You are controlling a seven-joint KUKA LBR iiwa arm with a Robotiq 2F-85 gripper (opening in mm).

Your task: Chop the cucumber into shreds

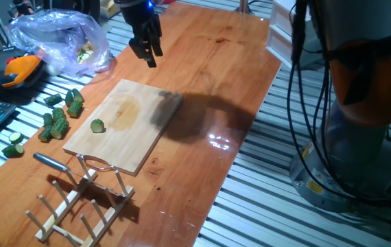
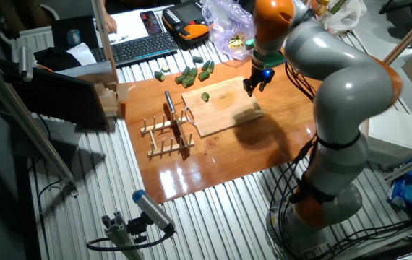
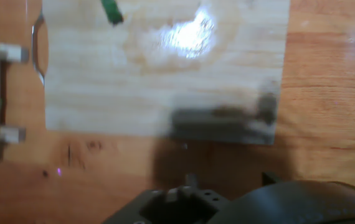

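- The claw [image 1: 150, 55] hangs in the air above the far end of the wooden board [image 1: 123, 123], touching nothing.
- Its fingers point down and are about half open with nothing between them; the hand view is blurred and shows only the dark base of the claw.
- The cucumber [image 1: 97, 126], a small round slice with a dark rind, lies on the board well away from the claw, toward the end with the metal handle [image 1: 97, 163].
- In the hand view the slice [image 3: 111, 11] shows as a green smear at the top edge, far ahead of the claw, with the board [image 3: 165, 81] filling most of the picture.
- A heap of bigger dark green chunks [image 1: 62, 116] lies on the worktop [image 1: 202, 75] beside the board, further from the claw than the slice.
- A wooden rack [image 1: 79, 202] stands past the handle end of the board, with a knife [image 1: 53, 162] resting at it.
- A clear plastic bag [image 1: 62, 41] sits on the worktop to the side of the claw, level with it.
- In the other fixed view the claw [image 2: 254, 84] hangs over the board [image 2: 224, 108] and the slice [image 2: 205, 96] lies apart from it.
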